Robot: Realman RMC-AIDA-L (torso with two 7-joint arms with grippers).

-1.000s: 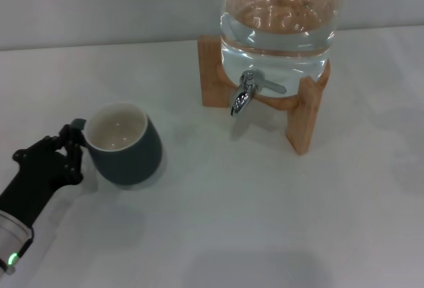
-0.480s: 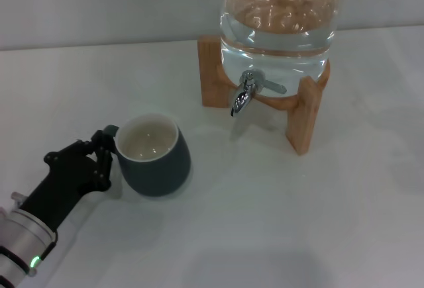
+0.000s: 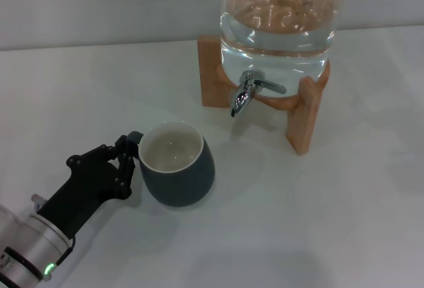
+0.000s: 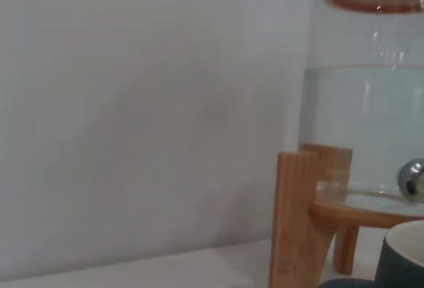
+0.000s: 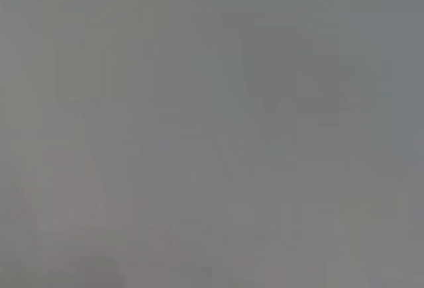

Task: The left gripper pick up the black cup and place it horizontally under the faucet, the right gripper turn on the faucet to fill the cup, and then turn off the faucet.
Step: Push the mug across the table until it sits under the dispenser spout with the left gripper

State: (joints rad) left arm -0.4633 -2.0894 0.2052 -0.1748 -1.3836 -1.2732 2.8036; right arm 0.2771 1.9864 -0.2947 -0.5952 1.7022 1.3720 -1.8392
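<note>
The black cup [image 3: 177, 164] stands upright with its cream inside showing, left of and nearer than the faucet [image 3: 245, 94]. My left gripper [image 3: 129, 152] is shut on the cup's small handle at its left side, the arm reaching in from the lower left. The chrome faucet sticks out of the clear water jug [image 3: 278, 20] on a wooden stand [image 3: 305, 112], its lever pointing right. In the left wrist view the cup's rim [image 4: 404, 258] shows at the corner, with the stand [image 4: 298, 222] and jug [image 4: 364, 122] behind it. The right gripper is out of view.
The white table [image 3: 298, 222] spreads around the cup and stand, with a pale wall behind. The right wrist view shows only a plain grey field.
The left gripper has carried the black cup to the right, toward the faucet, over the last second. The faucet and jug have not moved.
</note>
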